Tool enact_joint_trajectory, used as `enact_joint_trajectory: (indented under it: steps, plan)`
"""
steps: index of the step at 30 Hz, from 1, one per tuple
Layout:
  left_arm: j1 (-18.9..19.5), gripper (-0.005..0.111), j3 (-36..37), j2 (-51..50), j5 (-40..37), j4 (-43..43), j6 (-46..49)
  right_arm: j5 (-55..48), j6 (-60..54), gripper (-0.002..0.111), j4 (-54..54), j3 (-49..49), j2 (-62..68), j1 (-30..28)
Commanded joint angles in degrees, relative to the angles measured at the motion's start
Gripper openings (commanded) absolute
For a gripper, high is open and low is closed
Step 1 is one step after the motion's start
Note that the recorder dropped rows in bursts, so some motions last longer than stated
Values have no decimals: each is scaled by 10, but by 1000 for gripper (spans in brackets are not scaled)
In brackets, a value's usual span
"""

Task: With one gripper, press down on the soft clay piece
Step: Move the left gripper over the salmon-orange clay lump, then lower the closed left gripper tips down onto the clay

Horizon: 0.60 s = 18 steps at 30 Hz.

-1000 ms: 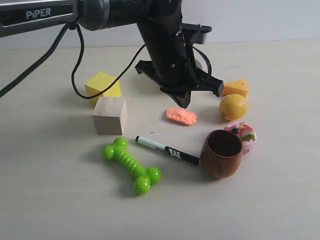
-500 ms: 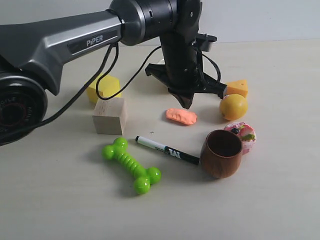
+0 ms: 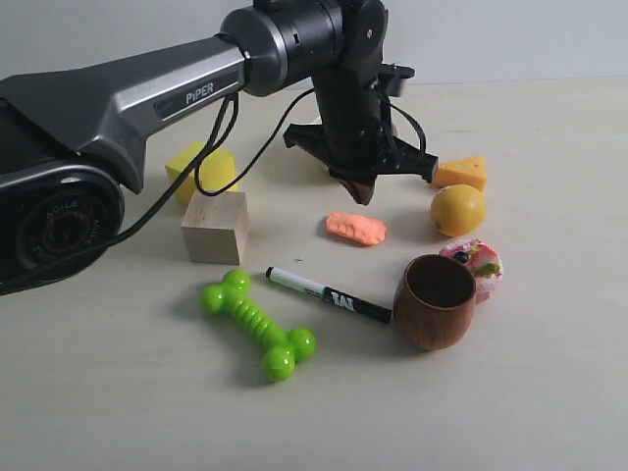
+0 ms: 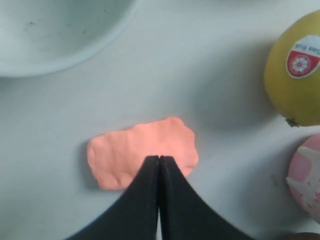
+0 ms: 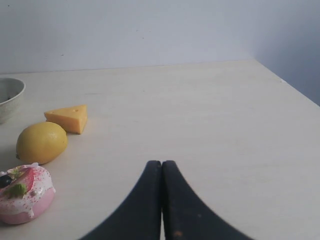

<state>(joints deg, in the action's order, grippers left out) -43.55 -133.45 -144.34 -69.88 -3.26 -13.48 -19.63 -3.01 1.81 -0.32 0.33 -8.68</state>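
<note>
Currently the soft clay piece (image 3: 356,228) lies flat on the pale table (image 3: 549,392), near the middle of the objects. It sits between the wooden block (image 3: 216,227) on the left and the yellow ball (image 3: 458,209) on the right, apart from both. Its surface is matte salmon-orange with uneven, soft edges.

The left gripper (image 3: 359,191) hangs above the clay, pointing downward. Its two fingers are pressed together with no gap between them and hold nothing. In the exterior view the tip appears clear of the clay, just behind and above it. In the left wrist view the joined tips overlap the clay's near edge. Contact cannot be confirmed from either view.

The black marker (image 3: 329,294) lies in front of the clay, well apart from it. Its far end nearly reaches the brown wooden cup (image 3: 436,300), which stands upright. A pink patterned disc (image 3: 475,265) rests just behind the cup, touching or nearly touching it. An orange cheese wedge (image 3: 462,173) stands behind the ball. A green bone toy (image 3: 258,324) lies in front of the wooden block, and a yellow block (image 3: 201,169) sits behind it. A pale bowl (image 4: 60,30) shows in the left wrist view, near the clay.

The right gripper (image 5: 161,162) appears only in its own wrist view, fingers drawn together, empty, above bare table.
</note>
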Motion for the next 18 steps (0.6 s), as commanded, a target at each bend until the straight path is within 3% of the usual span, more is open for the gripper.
enact_joint_trajectory:
  steps: [1,18]
  plan:
    - [1,0,-6,-11,-1,1,-18,3,0,0,-3,3,-3,0]
    - [1,0,-6,-33,-1,16,-20,3,0,0,-3,3,-3,0]
